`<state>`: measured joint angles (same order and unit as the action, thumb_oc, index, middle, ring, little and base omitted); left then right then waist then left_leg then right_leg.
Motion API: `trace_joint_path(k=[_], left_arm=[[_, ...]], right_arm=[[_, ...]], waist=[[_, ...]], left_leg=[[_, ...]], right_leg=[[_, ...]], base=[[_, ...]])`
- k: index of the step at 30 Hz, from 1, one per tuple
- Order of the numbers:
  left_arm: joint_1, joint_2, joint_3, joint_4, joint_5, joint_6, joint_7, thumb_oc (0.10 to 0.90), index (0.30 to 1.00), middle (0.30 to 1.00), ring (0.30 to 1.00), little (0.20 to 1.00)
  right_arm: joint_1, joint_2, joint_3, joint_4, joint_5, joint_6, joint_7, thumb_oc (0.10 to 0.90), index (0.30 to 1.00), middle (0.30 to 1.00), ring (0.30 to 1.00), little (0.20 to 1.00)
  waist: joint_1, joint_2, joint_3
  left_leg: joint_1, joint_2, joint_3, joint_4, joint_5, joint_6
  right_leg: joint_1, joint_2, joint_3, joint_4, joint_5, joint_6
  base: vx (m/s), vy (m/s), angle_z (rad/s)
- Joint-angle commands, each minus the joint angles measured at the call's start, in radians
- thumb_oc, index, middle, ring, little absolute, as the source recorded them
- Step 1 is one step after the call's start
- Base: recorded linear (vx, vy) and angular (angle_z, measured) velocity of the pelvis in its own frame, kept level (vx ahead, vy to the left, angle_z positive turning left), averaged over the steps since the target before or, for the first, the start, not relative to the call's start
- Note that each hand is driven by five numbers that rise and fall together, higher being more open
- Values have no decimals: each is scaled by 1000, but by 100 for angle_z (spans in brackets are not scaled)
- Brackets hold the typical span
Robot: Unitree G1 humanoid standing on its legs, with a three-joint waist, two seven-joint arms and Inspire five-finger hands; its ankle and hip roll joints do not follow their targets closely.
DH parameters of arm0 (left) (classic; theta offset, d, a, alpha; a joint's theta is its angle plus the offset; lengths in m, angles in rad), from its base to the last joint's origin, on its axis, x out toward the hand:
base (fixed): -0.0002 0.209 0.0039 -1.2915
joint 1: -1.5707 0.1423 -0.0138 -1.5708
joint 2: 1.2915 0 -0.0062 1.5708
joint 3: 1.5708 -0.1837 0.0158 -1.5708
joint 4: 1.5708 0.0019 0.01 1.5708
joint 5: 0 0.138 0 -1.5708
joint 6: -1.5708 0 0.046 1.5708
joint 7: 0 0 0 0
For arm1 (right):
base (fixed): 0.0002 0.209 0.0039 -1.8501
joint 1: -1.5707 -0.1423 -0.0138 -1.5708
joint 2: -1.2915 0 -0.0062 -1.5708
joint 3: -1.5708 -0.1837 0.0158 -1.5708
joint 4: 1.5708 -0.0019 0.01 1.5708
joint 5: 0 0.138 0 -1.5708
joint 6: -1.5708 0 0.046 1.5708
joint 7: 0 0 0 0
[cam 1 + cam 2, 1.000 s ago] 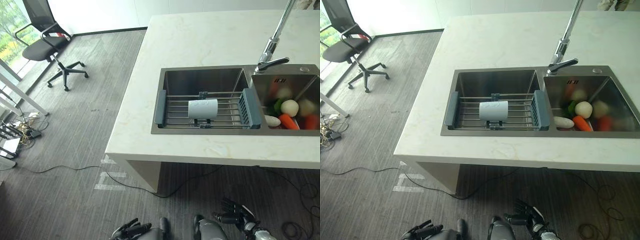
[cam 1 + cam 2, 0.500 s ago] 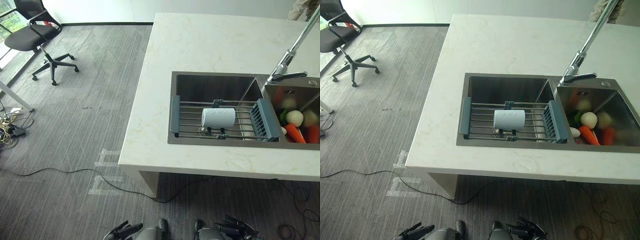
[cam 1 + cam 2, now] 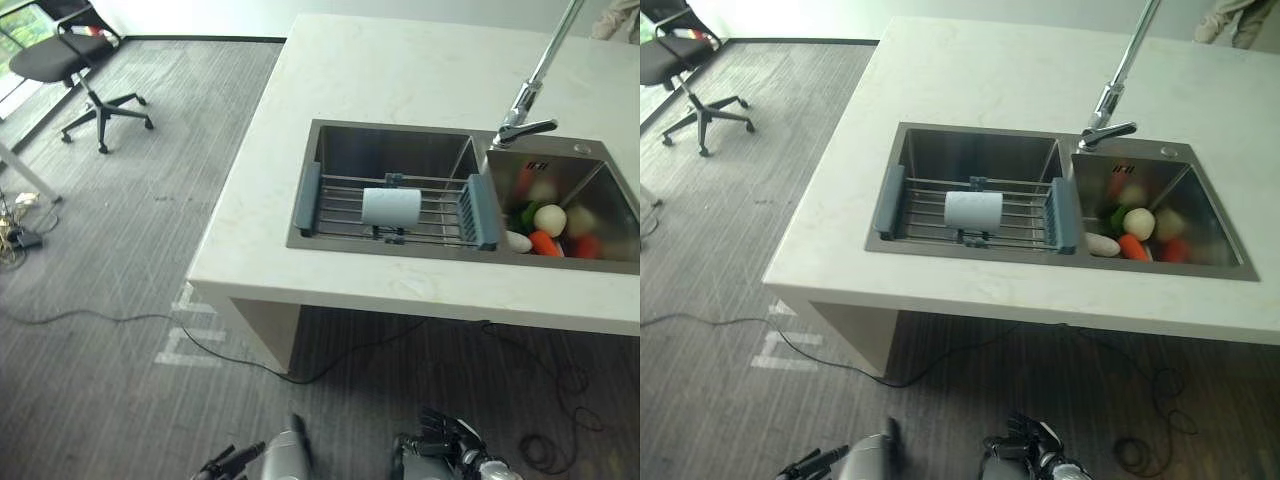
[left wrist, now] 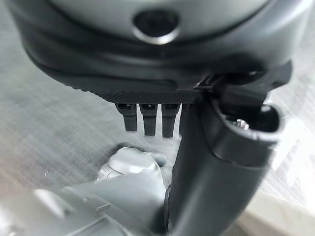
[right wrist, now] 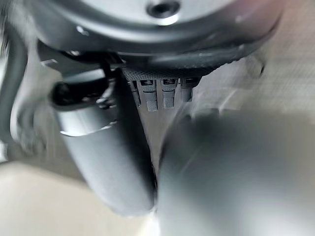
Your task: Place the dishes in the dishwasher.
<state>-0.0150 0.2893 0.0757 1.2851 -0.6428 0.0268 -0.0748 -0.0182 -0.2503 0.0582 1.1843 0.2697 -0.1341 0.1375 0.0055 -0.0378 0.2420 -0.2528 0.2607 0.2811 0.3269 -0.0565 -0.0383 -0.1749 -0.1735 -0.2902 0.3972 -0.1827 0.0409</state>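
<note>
A white cup (image 3: 391, 207) lies on its side on a wire rack (image 3: 308, 198) with grey-blue ends, set across the left basin of the steel sink (image 3: 390, 150). Both hands hang low by the floor, well short of the counter. My left hand (image 3: 228, 462) is open, its fingers (image 4: 145, 118) straight and nothing in it. My right hand (image 3: 445, 440) is also open and empty, with its thumb (image 5: 103, 147) standing out beside relaxed fingers.
The pale stone counter (image 3: 400, 70) stands on grey carpet. The right basin holds vegetables (image 3: 548, 225) under a tall tap (image 3: 525, 100). An office chair (image 3: 70, 60) stands at the far left.
The whole picture has shifted, so the camera has moved. The cup stays on the rack, and both hands remain low and empty.
</note>
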Motion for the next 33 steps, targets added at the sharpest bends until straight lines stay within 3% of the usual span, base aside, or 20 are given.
trace_joint_path(k=[1, 2, 6, 9, 13, 16, 19, 23, 24, 25, 26, 27, 28, 29, 30, 31, 33], left_arm=[[-25, -69, -50, -44, 45, -14, -4, 800, 900, 900, 900, 900], [-23, -68, -45, -44, 41, -15, -2, 800, 900, 900, 900, 900], [-21, -53, -32, -30, 10, -4, -10, 800, 900, 900, 900, 900], [-20, -55, -9, -6, 21, -8, -14, 800, 900, 900, 900, 900], [-22, -51, 7, -4, -47, -39, -22, 800, 900, 900, 900, 900], [-19, -24, 53, -28, -117, -126, -22, 800, 900, 900, 900, 900], [-18, -12, 63, -33, -113, -128, -19, 800, 900, 900, 900, 900], [-1, 0, 81, -8, -72, -78, -40, 800, 900, 900, 900, 900], [-72, -137, -243, -99, 25, 92, -38, 800, 900, 900, 900, 900], [-71, -133, -241, -100, 11, 79, -32, 800, 900, 900, 900, 900], [-55, -114, -217, -116, -31, 83, -75, 800, 900, 900, 900, 900], [-37, -114, -198, -109, -37, 96, -106, 800, 900, 900, 900, 900], [-14, -116, -171, -95, -13, 99, -127, 800, 900, 900, 900, 900], [-8, -117, -156, -86, -18, 120, -100, 800, 900, 900, 900, 900], [-3, -125, -130, -40, -1, 174, -55, 800, 900, 900, 900, 900], [2, -125, -126, -20, 36, 171, -63, 800, 900, 900, 900, 900], [0, -114, -125, -2, -36, 178, -18, 800, 900, 900, 900, 900]], right_arm=[[11, -98, 5, 64, -57, 67, -29, 800, 900, 900, 900, 900], [12, -102, -1, 88, -38, 70, -21, 800, 900, 900, 900, 900], [24, -100, -26, 121, -2, 64, 9, 800, 900, 900, 900, 900], [35, -70, -25, 119, -4, 75, 8, 800, 900, 900, 900, 900], [46, -64, -31, 119, 11, 86, -10, 800, 900, 900, 900, 900], [56, -82, -51, 138, 22, 85, -12, 800, 900, 900, 900, 900], [57, -90, -64, 148, 67, 70, 19, 800, 900, 900, 900, 900], [56, -85, -90, 131, 166, 135, 139, 800, 900, 900, 900, 900], [-84, -33, -50, 47, 413, 297, 34, 800, 900, 900, 900, 900], [-80, -32, -50, 41, 386, 280, 41, 800, 900, 900, 900, 900], [-69, -37, -37, 25, 370, 230, -6, 800, 900, 900, 900, 900], [-73, -45, -38, 36, 420, 252, -40, 800, 900, 900, 900, 900], [-76, -51, -54, 50, 418, 271, -32, 800, 900, 900, 900, 900], [-76, -44, -50, 50, 397, 249, -57, 800, 900, 900, 900, 900], [-77, -30, -48, 44, 389, 191, -79, 800, 900, 900, 900, 900], [-78, -25, -49, 35, 367, 182, -67, 800, 900, 900, 900, 900], [-87, -7, -22, 25, 250, 157, -62, 800, 900, 900, 900, 900]], waist=[[-4, 36, -5], [-1, 39, -12], [-17, 58, -41], [-21, 60, -61], [-30, 65, -71], [-22, 65, -83], [-16, 65, -87], [-10, 60, -98], [-93, 58, 5], [-96, 55, 4], [-82, 32, 31], [-54, 42, 41], [-35, 60, 34], [-34, 89, 22], [-37, 96, -6], [-37, 95, -10], [-21, 91, -13]], left_leg=[[56, -129, -191, -27, -113, -13], [56, -146, -218, -27, -120, -12], [60, -147, -216, -27, -142, -33], [77, -163, -230, -27, -165, -26], [94, -156, -203, -27, -182, -25], [108, -170, -208, -27, -198, -14], [109, -172, -209, -27, -199, -13], [117, -177, -216, -27, -207, -9], [134, -249, -71, -27, -171, 40], [144, -257, -58, -27, -173, 42], [110, -297, -94, 89, -124, 21], [62, -306, -165, 86, -99, 10], [58, -285, -184, -27, -83, 10], [39, -253, -193, -27, -110, 13], [72, -261, -257, -27, -133, 19], [91, -267, -265, -27, -150, 34], [114, -270, -257, -27, -171, 60]], right_leg=[[93, 0, 78, -97, -49, 54], [87, 11, 92, -97, -49, 52], [70, 5, 100, -97, -54, 66], [76, -4, 110, -97, -53, 76], [89, -15, 101, -97, -58, 83], [102, -22, 102, -97, -64, 90], [104, -24, 99, -97, -65, 92], [114, -23, 96, -97, -73, 92], [29, 73, 171, -97, -12, 39], [27, 60, 170, -97, -13, 37], [52, 21, 204, -97, -24, 15], [68, 30, 234, -97, -26, 19], [83, 35, 237, -97, -32, 36], [88, 48, 210, -97, -41, 43], [76, 45, 204, -97, -27, 53], [80, 40, 193, -97, -19, 56], [100, 31, 145, -97, -10, 58]], base=[[-27, 47, 39], [43, 76, -6], [12, 103, -49], [75, 121, -35], [54, 85, -27], [65, 55, -6], [15, 0, 3], [28, -12, 3], [30, 36, -19], [28, 195, -25], [64, 369, -46], [126, 572, 16], [174, 635, -24], [240, 735, -11], [254, 599, -64], [263, 448, -33], [210, 94, -51]])
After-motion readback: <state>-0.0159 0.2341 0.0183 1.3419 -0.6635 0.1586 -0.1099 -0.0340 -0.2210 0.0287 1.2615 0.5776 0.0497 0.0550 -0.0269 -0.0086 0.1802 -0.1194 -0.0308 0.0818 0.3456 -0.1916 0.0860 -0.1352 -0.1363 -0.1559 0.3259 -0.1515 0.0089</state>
